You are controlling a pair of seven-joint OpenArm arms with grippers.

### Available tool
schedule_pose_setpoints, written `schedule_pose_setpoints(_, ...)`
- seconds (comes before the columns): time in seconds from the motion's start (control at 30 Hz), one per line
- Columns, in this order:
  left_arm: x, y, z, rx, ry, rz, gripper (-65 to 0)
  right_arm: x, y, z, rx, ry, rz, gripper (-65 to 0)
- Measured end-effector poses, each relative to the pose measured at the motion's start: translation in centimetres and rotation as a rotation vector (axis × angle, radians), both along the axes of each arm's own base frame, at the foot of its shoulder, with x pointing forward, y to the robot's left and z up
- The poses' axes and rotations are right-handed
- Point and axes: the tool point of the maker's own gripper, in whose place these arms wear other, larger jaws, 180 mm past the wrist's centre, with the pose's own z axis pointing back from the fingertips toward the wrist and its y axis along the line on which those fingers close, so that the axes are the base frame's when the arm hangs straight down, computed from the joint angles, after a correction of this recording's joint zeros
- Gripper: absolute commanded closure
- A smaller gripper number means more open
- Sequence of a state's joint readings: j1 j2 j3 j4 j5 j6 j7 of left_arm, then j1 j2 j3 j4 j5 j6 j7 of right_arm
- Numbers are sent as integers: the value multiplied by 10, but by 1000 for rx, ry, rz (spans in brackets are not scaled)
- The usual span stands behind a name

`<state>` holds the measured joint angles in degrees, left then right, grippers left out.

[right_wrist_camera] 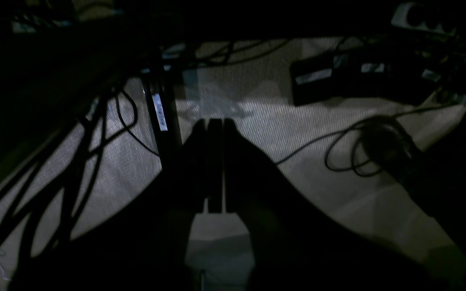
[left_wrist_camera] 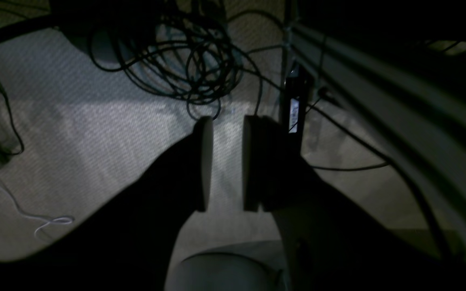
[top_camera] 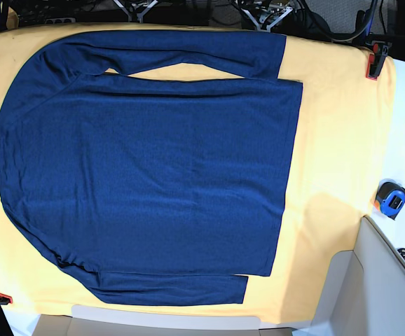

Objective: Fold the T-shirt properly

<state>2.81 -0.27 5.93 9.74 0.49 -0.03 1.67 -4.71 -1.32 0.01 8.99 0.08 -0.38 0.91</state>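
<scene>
T-shirt [top_camera: 146,182] flat on yellow cloth [top_camera: 335,154]. Left claw [left_wrist_camera: 227,161] parted, empty; right claw [right_wrist_camera: 215,165] pressed together, empty.

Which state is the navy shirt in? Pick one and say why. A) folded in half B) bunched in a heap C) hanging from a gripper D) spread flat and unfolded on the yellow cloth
D: in the base view the T-shirt lies flat on the yellow cloth, both sleeves laid along its sides, no gripper touching it.
</scene>
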Motion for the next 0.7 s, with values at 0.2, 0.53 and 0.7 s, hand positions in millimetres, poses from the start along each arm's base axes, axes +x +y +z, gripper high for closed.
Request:
schedule_pose_setpoints(0.2, 4, -1, 0, -2, -7, 4, -133, 10, 0, 0, -1, -18, 0, -2)
schedule_pose_setpoints(0.53, 3, -1, 0, -2, -5, 3, -133, 10, 0, 0, -1, -17, 0, -2)
schedule_pose_setpoints(0.7, 3, -1, 0, -2, -4, 3, -133, 11, 0, 0, -1, -19, 0, -2)
